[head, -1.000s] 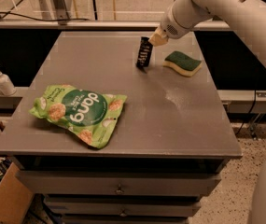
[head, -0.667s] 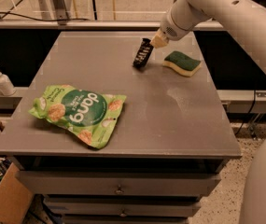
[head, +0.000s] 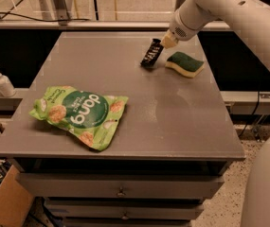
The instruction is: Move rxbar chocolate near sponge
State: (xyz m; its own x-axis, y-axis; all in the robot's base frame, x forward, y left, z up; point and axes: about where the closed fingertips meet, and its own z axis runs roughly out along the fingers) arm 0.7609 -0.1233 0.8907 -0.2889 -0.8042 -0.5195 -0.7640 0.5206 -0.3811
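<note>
The pincer point(head: 164, 42) is found over the far right part of the counter point(head: 172, 122), at the end of a white arm point(head: 234, 13) that enters from the upper right. It is seen clenched on the upper end of the rxbar chocolate point(head: 151, 54); the tips are pale and are pressed against the top edge of the wrapper.

The rxbar chocolate is held tilted, its upper end raised toward the pincer and its lower end down at the counter surface. Whether the lower end is actually touching the surface cannot be told. The wrapper is black, and white lettering is visible along its face.

The sponge point(head: 185, 64) is located just beside the bar, on its right, lying flat on the counter with the dark green scrub side up and the pale yellow foam showing along the near edge. A narrow strip of bare counter is noted between bar and sponge; the two are not in contact.

Well apart from both, on the near left part of the counter, a large green snack bag point(head: 80, 115) is lying flat, printed side up.

Beyond the counter's left edge, a white pump bottle point(head: 3, 82) is standing upright on a lower ledge. Drawer fronts point(head: 120, 189) with small pulls are observed below the counter top, and a cardboard box point(head: 6, 203) is recorded on the floor at the lower left.
</note>
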